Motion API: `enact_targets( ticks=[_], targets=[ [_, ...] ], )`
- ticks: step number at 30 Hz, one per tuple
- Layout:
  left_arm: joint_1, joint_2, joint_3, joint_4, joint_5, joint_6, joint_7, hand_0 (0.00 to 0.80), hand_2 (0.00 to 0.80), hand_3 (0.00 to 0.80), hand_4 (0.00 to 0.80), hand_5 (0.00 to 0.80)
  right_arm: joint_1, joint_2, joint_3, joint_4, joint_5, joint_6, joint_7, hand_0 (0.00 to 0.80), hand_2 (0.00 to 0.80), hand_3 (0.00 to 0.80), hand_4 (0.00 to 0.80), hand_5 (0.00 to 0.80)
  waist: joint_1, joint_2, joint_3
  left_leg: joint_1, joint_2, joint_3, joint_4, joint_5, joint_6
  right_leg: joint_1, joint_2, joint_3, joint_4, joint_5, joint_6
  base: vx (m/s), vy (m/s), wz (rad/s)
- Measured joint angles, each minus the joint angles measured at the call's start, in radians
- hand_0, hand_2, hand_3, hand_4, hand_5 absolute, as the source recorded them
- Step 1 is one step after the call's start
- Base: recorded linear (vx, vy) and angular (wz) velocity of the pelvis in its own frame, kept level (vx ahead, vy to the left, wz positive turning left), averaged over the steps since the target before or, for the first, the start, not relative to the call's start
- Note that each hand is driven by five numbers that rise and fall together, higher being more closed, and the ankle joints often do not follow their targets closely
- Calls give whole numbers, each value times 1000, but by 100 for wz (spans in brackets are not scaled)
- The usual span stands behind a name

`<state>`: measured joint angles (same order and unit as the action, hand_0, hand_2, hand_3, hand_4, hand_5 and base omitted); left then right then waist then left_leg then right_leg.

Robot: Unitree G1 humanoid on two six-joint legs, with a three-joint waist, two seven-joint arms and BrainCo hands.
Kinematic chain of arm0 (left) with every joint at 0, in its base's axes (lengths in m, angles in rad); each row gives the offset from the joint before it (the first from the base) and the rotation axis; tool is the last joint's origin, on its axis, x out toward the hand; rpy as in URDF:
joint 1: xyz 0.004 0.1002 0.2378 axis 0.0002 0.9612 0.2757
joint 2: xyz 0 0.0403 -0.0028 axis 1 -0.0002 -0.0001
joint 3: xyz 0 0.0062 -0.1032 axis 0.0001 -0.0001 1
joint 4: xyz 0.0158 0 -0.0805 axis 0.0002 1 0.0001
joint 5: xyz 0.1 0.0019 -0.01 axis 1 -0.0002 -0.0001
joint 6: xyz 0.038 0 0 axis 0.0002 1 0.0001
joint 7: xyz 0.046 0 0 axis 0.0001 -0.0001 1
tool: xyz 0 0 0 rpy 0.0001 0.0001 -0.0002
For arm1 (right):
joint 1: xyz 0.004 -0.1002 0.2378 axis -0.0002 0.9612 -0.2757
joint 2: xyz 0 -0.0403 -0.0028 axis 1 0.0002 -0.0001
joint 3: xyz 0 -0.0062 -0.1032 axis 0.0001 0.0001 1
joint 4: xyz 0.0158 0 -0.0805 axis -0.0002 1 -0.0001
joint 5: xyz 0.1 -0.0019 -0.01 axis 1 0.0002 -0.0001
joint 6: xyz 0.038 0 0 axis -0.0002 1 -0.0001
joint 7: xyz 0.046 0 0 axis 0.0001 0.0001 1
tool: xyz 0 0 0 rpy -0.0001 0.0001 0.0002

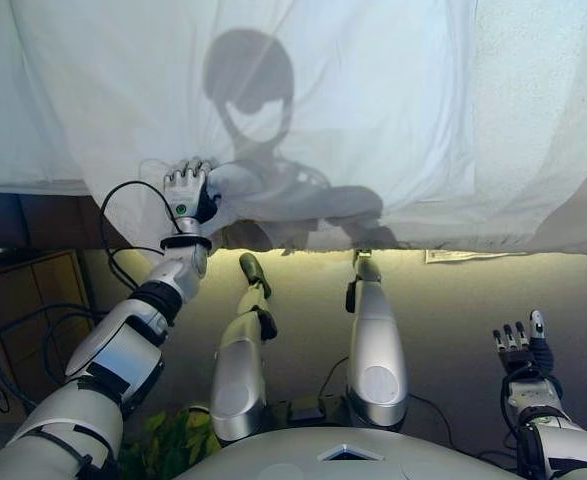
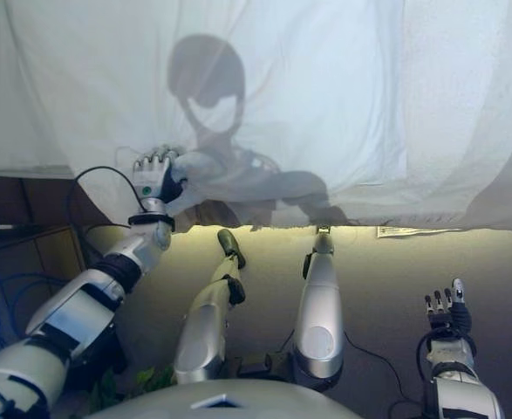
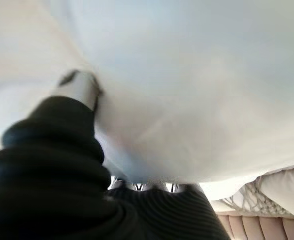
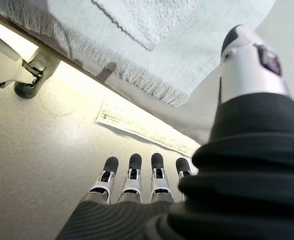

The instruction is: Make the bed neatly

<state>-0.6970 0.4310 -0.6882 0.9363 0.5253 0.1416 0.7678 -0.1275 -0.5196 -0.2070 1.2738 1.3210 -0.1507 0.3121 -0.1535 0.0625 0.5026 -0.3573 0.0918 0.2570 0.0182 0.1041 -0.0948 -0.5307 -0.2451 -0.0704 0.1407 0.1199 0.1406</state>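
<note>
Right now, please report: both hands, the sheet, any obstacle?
Left hand on the white sheet at the bed edge, grip hidden. Right hand open, low over the floor, holding nothing. Paper slip under the bed edge.

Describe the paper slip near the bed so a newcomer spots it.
Follow the white bed sheet's hanging near edge toward the robot's right. Just under it, on the pale floor, lies a flat printed paper slip, the only loose item there.

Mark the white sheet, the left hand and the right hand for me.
white sheet (image 1: 373, 110): left eye view, on its flat middle.
left hand (image 1: 185, 190): left eye view, on the back of the hand at the sheet's near edge.
right hand (image 2: 446, 316): right eye view, on its palm, above the floor.
</note>
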Motion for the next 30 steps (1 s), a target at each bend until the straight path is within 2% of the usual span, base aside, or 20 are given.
enact_targets(
  ticks=[9, 14, 19, 24, 26, 30],
  targets=[
    [-15, 5, 7, 0, 1, -8, -3, 800, 800, 800, 800, 800, 0, 4, 9, 2, 8, 0, 11, 0, 0, 0, 0, 0, 1, -1, 0, 5, -2, -15, 0, -1, -1, 13, 0, -12, -4, 7, -6, -7, 15, 2],
    [13, 8, 13, -2, 1, -24, -28, 800, 800, 800, 800, 800, 1, 8, 7, 14, 8, 0, 14, 0, 0, 0, 0, 0, 0, -1, 0, 85, 3, -22, -12, -3, -2, 110, -1, -29, -33, 8, -3, 60, 78, 4],
    [70, 70, 55, -2, -24, -77, -64, 800, 800, 800, 800, 800, 7, 3, -39, 45, 4, 1, 19, 0, 0, 0, 0, 0, 3, 8, -11, 148, 2, -37, -28, -5, -1, 209, -7, -62, -99, 28, 2, 115, 76, 8],
    [184, 123, 184, 5, -114, -132, -84, 800, 800, 800, 800, 800, 45, -9, -81, 48, -18, 13, 29, 0, 0, 0, 0, 0, 16, 47, -77, 187, 0, -49, -71, 0, -3, 285, -5, -104, -181, 58, 3, 127, 46, 10],
    [225, 137, 225, 7, -114, -142, -96, 800, 800, 800, 800, 800, 69, -11, -102, 52, -33, 23, 29, 0, 0, 0, 0, 0, 33, 64, -108, 225, -2, -54, -96, 1, -4, 333, -3, -118, -216, 61, 6, 210, 86, 15],
    [292, 139, 238, 30, -104, -144, -94, 800, 800, 800, 800, 800, 85, -4, -130, -12, -96, 27, -55, 0, 0, 0, 0, 0, 47, 83, -207, 267, -12, -76, -106, -11, -4, 396, -13, -151, -227, 46, 18, 201, 138, 19]
  ],
)
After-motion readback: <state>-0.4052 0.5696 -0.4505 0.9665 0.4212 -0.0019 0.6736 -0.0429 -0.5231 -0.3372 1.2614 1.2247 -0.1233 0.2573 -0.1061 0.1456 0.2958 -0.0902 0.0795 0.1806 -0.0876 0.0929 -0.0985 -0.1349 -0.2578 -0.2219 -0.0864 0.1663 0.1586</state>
